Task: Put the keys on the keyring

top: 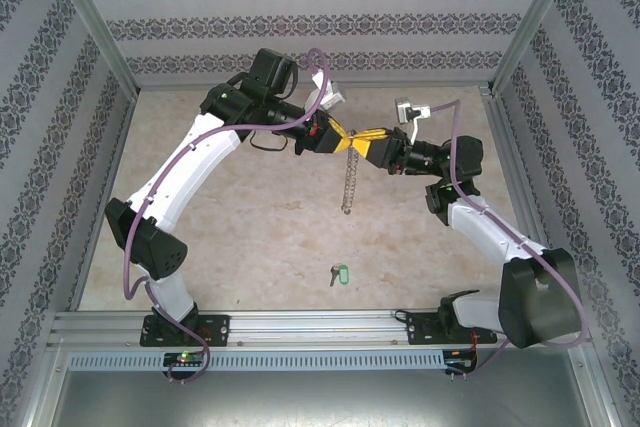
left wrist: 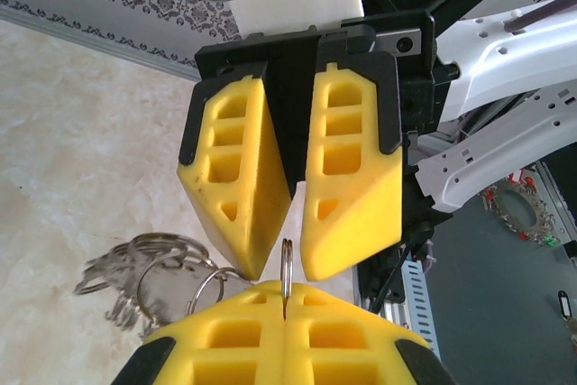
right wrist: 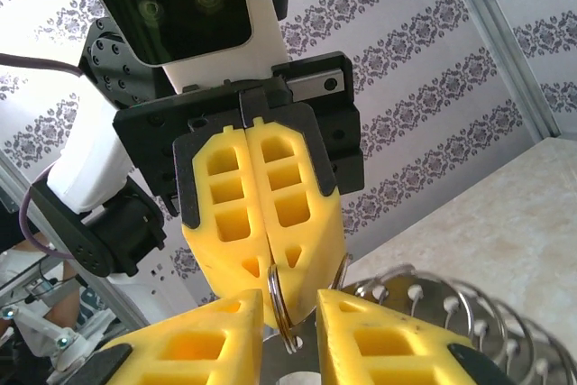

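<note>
Hanging up in the air over the tabletop [top: 250, 237], the keyring [top: 347, 185] droops down like a chain. The left fingers [left wrist: 225, 340] are closed tight on its thin loop, and the right fingers [left wrist: 347, 178] stand a little apart with the loop in the gap. The keys [top: 335, 275] with the green tag [top: 343, 271] lie on the tabletop near the front edge, far from the ring.
</note>
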Action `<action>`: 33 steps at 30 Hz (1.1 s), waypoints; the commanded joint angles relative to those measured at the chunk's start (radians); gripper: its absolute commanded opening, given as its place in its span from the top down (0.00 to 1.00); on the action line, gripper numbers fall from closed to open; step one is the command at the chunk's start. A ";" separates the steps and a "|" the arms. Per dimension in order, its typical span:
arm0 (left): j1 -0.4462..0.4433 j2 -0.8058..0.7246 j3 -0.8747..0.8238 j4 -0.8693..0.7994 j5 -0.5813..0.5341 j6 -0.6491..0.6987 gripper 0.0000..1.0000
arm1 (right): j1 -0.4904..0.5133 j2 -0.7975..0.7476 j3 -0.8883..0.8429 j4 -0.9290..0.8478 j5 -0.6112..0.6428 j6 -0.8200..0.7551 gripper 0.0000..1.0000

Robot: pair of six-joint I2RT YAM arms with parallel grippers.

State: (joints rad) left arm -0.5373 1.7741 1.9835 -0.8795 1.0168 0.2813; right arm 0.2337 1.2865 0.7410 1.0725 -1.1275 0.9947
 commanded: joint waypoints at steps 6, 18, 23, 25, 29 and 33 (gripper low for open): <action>-0.009 0.016 0.043 -0.006 0.046 0.016 1.00 | 0.017 0.009 -0.006 0.028 -0.008 -0.035 1.00; 0.046 -0.123 -0.181 0.409 -0.015 -0.308 0.56 | -0.024 -0.009 -0.011 0.083 0.084 -0.041 1.00; 0.077 -0.221 -0.368 0.754 -0.035 -0.567 0.56 | -0.026 -0.005 0.012 0.100 0.110 -0.037 1.00; 0.078 -0.238 -0.425 0.889 -0.041 -0.659 0.58 | -0.026 -0.001 0.020 0.109 0.126 -0.034 1.00; 0.079 -0.252 -0.510 1.080 -0.055 -0.801 0.63 | -0.026 0.014 0.033 0.150 0.158 -0.013 1.00; 0.078 -0.246 -0.561 1.238 -0.064 -0.924 0.68 | -0.026 0.025 0.048 0.200 0.179 0.017 1.00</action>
State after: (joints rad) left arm -0.4580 1.5383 1.4483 0.1188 0.9619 -0.4755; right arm 0.2176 1.3067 0.7467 1.1603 -0.9886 0.9890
